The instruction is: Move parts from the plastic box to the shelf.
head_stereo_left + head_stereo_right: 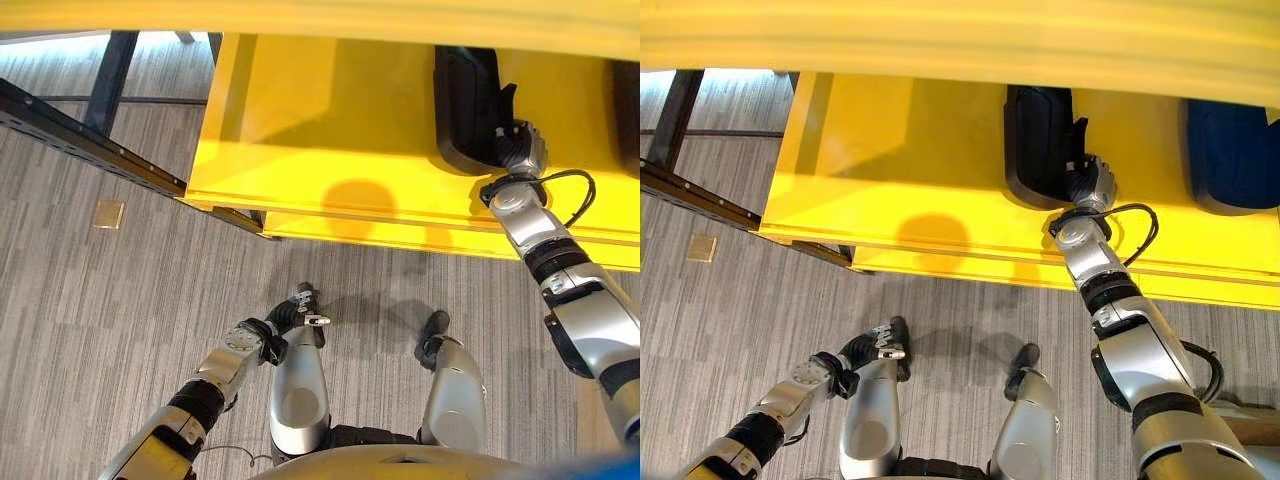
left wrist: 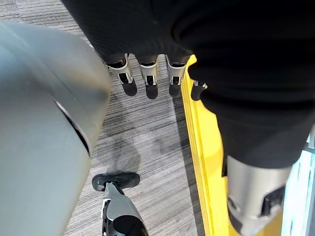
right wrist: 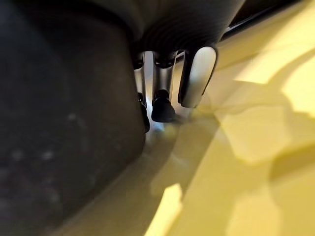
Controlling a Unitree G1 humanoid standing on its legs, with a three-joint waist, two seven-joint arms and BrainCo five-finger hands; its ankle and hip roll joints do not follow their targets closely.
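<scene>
Black part (image 1: 1038, 140) on shelf (image 1: 900, 170), R hand (image 1: 1090, 182) alongside

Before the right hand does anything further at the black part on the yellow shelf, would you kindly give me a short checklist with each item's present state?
1. Black part lies on the yellow shelf: ok.
2. Right hand is at the part's near right corner: ok.
3. Right hand's grip on the part: cannot tell; in the right wrist view its fingers run down beside the dark part toward the shelf surface.
4. Left hand hangs low over the grey floor, fingers relaxed, holding nothing: ok.
5. Dark blue part lies to the right, apart from the black one: ok.
</scene>
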